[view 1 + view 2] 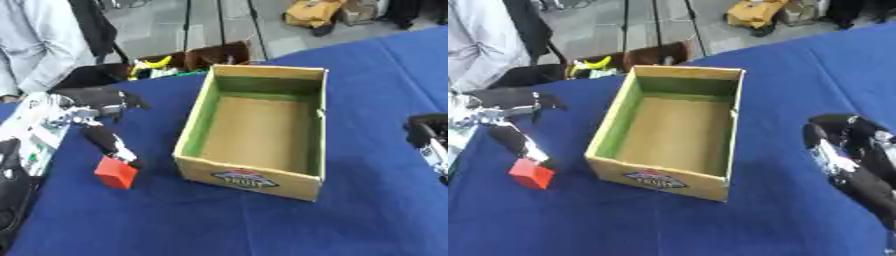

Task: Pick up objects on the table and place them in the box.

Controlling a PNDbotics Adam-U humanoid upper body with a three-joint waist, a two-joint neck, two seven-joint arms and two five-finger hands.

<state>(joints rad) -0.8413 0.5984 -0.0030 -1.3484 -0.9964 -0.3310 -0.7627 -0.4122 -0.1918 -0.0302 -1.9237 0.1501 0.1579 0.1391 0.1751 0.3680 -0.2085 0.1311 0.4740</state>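
The left hand (103,131) reaches down with fingers pinching the top of a red block (115,173) resting on the blue bench (376,80), the open cardboard box (254,175) just to its right, while the right hand (852,155) lies relaxed, holding nothing.

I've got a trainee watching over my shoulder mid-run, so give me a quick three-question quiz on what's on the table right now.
1. True or false: the cardboard box already holds the red block.
2. Which robot hand is at the red block? A) the left robot hand B) the right robot hand
3. Fill in: the red block sits on the blue cloth to the box's ____ side.

Key
1. False: the box shows only its bare bottom, and the block is outside on the blue cloth.
2. A: its fingers reach down onto the block's top; the right one sits at the view's right edge, away from the block.
3. Left.
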